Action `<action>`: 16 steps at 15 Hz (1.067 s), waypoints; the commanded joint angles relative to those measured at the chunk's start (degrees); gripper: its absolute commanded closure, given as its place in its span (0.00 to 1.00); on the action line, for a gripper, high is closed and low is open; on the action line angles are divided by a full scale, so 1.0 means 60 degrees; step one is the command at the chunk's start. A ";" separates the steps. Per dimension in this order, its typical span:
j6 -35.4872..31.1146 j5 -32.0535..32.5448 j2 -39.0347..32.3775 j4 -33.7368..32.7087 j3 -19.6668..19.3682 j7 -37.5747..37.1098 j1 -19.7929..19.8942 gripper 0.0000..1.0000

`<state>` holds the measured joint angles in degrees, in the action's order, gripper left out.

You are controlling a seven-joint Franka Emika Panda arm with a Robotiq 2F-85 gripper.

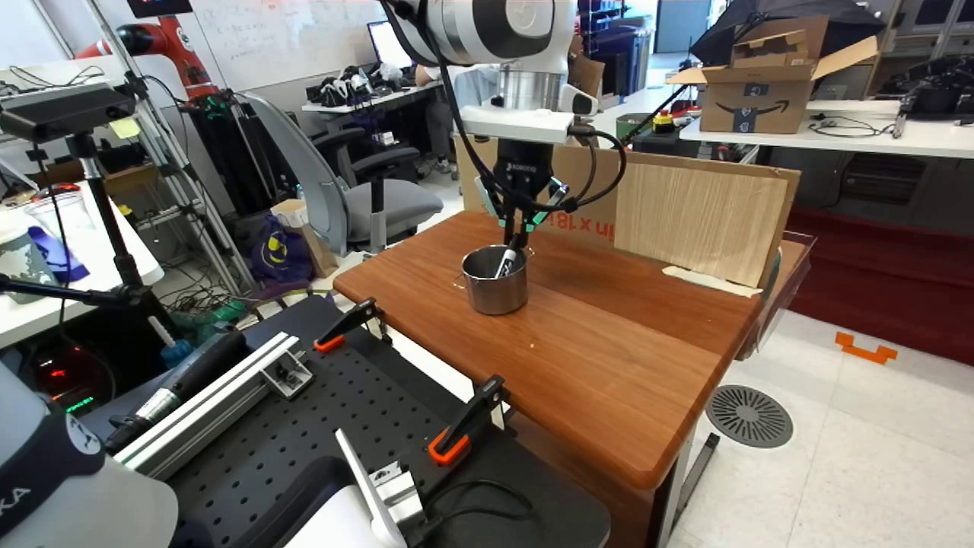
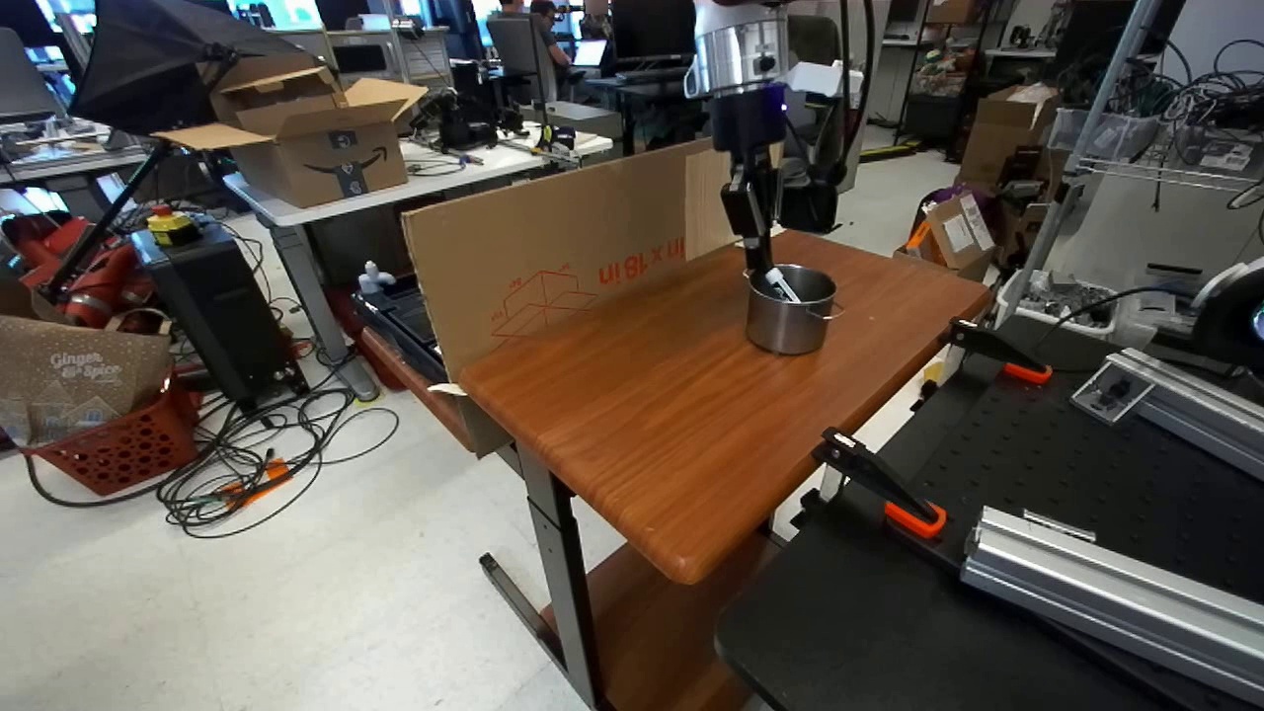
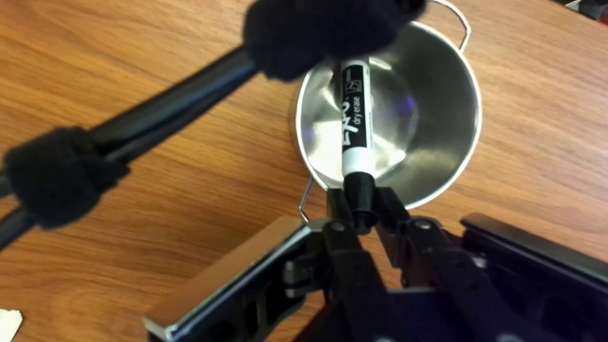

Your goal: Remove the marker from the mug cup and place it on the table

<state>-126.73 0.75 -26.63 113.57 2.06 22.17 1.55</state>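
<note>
The marker [image 3: 356, 109], lettered "EXPO" and "dry erase", slants in a squat metal mug cup [image 3: 446, 95], its black cap [image 3: 359, 187] held between the fingers [image 3: 392, 216] of the claw [image 3: 362, 205]. We see the claw pinching the cap from both sides in the wrist view, the barrel reaching out past the fingertips over the mug cup's open inside. In both exterior views the claw points down at the rim, and a white part of the marker shows near its tips, within the mug cup. The mug cup stands upright on the reddish-brown wooden surface [image 1: 609, 365]. Hidden from us is the marker's far end, behind a blurred dark cable [image 3: 175, 102] that also covers a stretch of the rim; whether that end touches the metal, we cannot tell. In the exterior views the cap is hard to make out against the dark fingers, and the robot arm [image 1: 475, 34] runs off the top edge. A cardboard panel [image 2: 583, 247] stands along one side of the surface; a pale scrap [image 3: 8, 324] is cut off at the wrist view's edge.
</note>
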 commanded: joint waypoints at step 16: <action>0.1175 -0.0479 0.1506 -0.0263 -0.0152 0.0069 0.0831 0.95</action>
<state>-121.60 -0.67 -20.22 111.39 1.54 22.08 5.64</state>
